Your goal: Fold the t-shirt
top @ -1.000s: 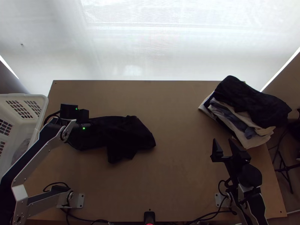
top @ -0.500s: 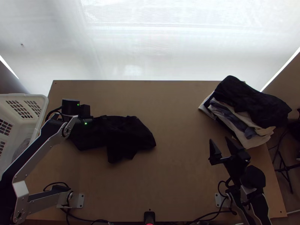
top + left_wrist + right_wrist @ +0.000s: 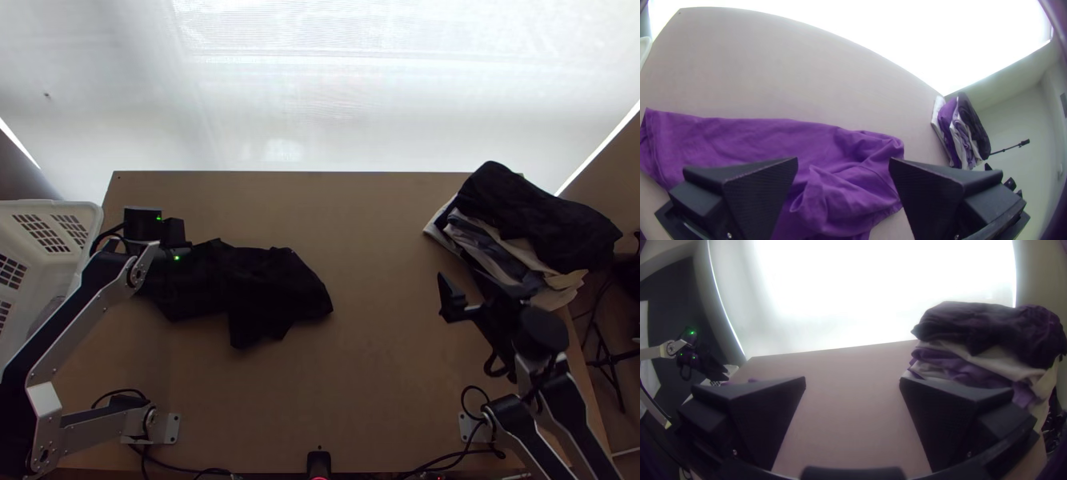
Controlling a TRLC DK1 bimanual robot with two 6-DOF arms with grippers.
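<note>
The t-shirt (image 3: pixel 272 292) lies bunched and partly doubled on the table's left half, black from above. In the left wrist view the t-shirt (image 3: pixel 751 140) looks purple, with a creased, rumpled part between and beyond the fingers. My left gripper (image 3: pixel 170 234) is over the shirt's left end; from its wrist, the left gripper (image 3: pixel 843 161) stands open with nothing held. On the right side, my right gripper (image 3: pixel 466 280) is well away from the shirt, near the clothes pile. Its wrist view shows the right gripper (image 3: pixel 853 379) open and empty.
A pile of folded clothes (image 3: pixel 520 228) rests at the table's back right, close beyond the right gripper. A white basket (image 3: pixel 84 210) stands along the left edge. Bare table (image 3: pixel 376 240) lies between shirt and pile.
My left gripper has risen slightly up the picture, uncovering more of the shirt's left part. The right gripper has moved up the picture and a little left. The shirt's right part stays put.
</note>
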